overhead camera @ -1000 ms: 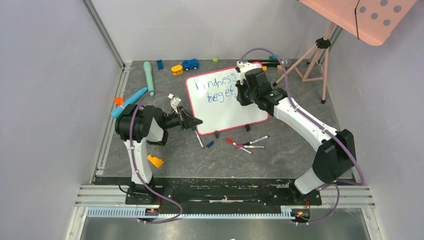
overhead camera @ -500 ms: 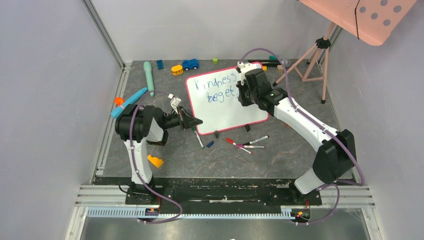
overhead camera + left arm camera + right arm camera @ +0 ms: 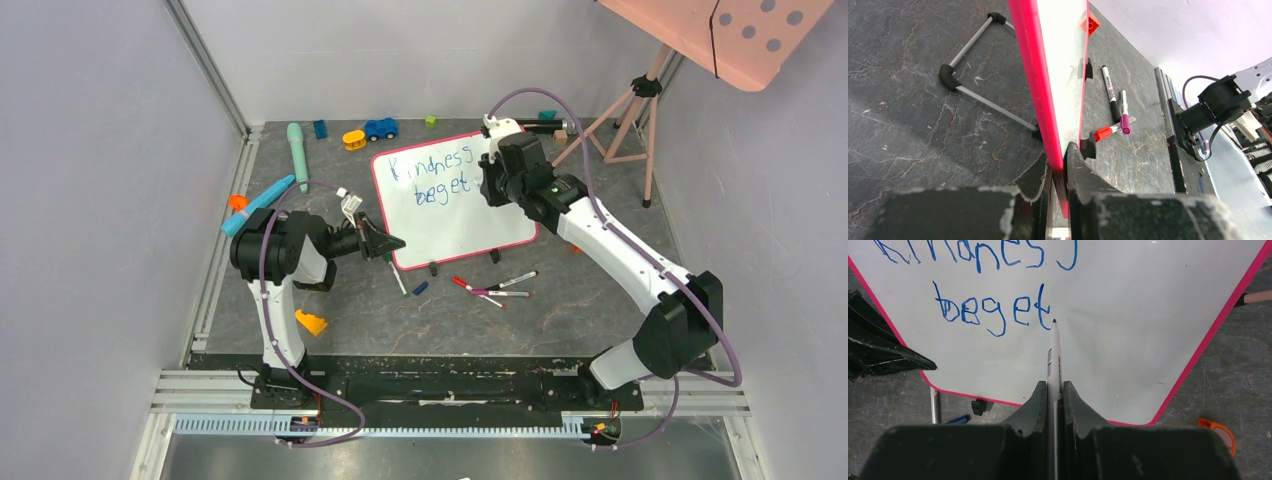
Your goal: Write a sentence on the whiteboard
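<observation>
Mid-table, whiteboard (image 3: 462,225) stands propped on clip feet at its near edge, long side running left to right, written face toward arms. Left gripper (image 3: 1060,160) pinched narrow on pink frame near lower left corner. Right gripper (image 3: 1053,387) clamped on marker (image 3: 1053,347), barrel lengthwise between fingers, tip pointing at board just beside last "t" of "beget"; contact unclear. Blue sentence (image 3: 993,310) so far two lines, running along long side.

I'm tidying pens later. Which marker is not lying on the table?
The white-barrelled marker clamped in the right gripper, tip at the glossy white pink-framed whiteboard; the other markers lie loose below it.
</observation>
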Robot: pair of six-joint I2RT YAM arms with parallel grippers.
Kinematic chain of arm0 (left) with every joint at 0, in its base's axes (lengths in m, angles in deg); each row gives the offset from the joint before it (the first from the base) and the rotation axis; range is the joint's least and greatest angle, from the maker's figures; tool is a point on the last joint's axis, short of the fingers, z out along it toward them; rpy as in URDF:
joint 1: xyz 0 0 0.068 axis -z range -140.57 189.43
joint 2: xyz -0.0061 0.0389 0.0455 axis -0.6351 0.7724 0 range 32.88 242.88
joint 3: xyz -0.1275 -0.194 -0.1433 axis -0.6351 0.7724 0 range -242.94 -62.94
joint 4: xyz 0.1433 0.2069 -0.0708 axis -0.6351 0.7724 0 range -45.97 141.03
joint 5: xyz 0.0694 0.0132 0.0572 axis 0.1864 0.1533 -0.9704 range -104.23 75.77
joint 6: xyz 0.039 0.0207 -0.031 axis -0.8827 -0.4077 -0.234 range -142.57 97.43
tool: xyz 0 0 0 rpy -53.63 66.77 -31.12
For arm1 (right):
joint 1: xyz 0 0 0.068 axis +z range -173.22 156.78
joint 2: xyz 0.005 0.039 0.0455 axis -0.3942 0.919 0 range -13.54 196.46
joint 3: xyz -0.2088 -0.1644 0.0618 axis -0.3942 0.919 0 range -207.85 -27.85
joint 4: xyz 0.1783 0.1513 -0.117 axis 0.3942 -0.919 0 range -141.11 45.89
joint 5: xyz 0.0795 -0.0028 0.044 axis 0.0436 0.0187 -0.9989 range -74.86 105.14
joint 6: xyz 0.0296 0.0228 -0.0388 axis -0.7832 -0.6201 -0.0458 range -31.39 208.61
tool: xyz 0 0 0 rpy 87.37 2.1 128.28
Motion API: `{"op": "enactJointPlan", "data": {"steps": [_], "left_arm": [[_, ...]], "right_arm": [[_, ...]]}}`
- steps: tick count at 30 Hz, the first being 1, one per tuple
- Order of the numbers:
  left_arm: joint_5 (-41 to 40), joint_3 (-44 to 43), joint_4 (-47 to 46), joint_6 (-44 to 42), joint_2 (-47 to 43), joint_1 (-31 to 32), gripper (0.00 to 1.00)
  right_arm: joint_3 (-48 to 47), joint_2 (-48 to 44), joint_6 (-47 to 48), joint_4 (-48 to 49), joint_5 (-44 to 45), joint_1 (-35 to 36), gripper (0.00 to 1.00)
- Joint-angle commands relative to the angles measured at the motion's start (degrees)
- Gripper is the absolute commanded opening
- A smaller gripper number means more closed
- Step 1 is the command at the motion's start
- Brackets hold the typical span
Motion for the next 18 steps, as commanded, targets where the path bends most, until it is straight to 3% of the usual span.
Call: {"op": "enactJointPlan", "data": {"steps": [1, 18], "left_arm": [[-4.61, 0.53, -2.10, -11.54, 2.02, -0.24, 0.05], [-4.34, 0.52, -2.10, -11.54, 2.01, -0.33, 0.05]], "right_arm": [[-2.49, -1.07, -0.49, 1.29, 1.40, -0.14, 0.00], [-4.94, 3.41, 0.47, 0.95, 3.34, -0.12, 0.00]]}}
